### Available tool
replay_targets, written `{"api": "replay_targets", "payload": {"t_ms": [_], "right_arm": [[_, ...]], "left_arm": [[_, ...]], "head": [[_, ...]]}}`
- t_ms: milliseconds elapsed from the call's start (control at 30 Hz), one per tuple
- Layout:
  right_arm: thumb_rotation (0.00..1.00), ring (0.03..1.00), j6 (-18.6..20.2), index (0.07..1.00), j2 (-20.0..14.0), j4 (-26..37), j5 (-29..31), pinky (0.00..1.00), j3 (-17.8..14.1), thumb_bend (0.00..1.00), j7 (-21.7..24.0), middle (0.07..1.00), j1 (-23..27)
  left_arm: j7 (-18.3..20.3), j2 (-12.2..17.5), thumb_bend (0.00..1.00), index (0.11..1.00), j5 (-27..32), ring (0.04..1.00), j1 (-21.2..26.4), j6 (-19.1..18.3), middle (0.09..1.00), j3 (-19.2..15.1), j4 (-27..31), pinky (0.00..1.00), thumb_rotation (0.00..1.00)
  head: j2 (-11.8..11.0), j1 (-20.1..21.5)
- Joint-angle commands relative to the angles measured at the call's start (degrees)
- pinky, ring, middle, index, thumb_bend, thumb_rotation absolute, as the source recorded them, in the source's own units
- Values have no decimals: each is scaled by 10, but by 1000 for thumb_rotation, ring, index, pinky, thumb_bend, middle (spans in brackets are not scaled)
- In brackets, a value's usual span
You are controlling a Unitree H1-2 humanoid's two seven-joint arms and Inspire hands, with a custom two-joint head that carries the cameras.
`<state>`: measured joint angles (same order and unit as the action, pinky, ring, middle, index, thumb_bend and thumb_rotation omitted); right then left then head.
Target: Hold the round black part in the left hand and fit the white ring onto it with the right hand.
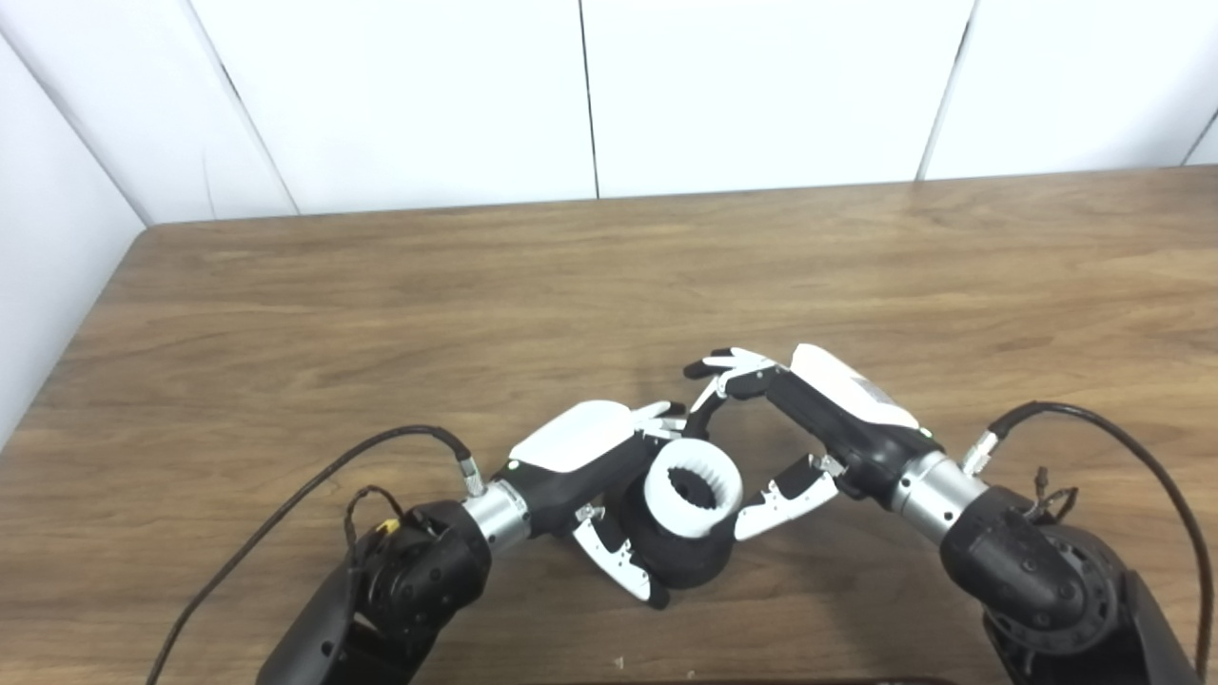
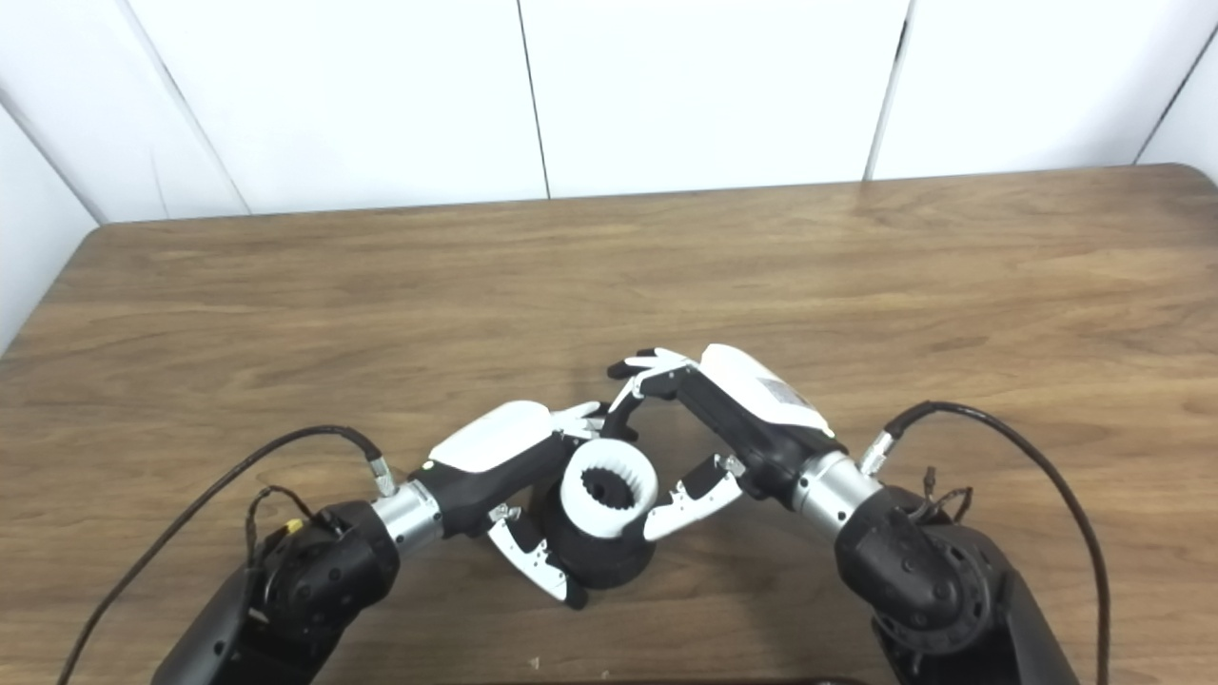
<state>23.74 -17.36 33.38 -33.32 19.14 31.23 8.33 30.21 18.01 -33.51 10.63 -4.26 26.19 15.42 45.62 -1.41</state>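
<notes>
Two parts sit joined above the wooden table (image 1: 381, 304): a toothed white ring (image 1: 694, 488) seated on top of the round black part (image 1: 681, 557). The left hand (image 1: 609, 476) wraps its fingers around the black part, grasping it. The right hand (image 1: 790, 433) brackets the ring, thumb touching its right edge and fingers arched over the far side, not clearly clenched on it.
</notes>
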Motion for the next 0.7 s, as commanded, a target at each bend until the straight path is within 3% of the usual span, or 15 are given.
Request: {"api": "replay_targets", "payload": {"t_ms": [0,667], "right_arm": [[149,949,-15,489,-1,9,-7,831,3,525,-6,869,9],[146,952,-23,489,3,8,-19,859,18,525,-9,864,18]], "left_arm": [[10,5,868,645,-2,986,7,-10,904,0,-1,932,194],[10,-3,870,647,-4,981,10,-16,906,2,-4,907,182]], "head": [[0,0],[0,1]]}}
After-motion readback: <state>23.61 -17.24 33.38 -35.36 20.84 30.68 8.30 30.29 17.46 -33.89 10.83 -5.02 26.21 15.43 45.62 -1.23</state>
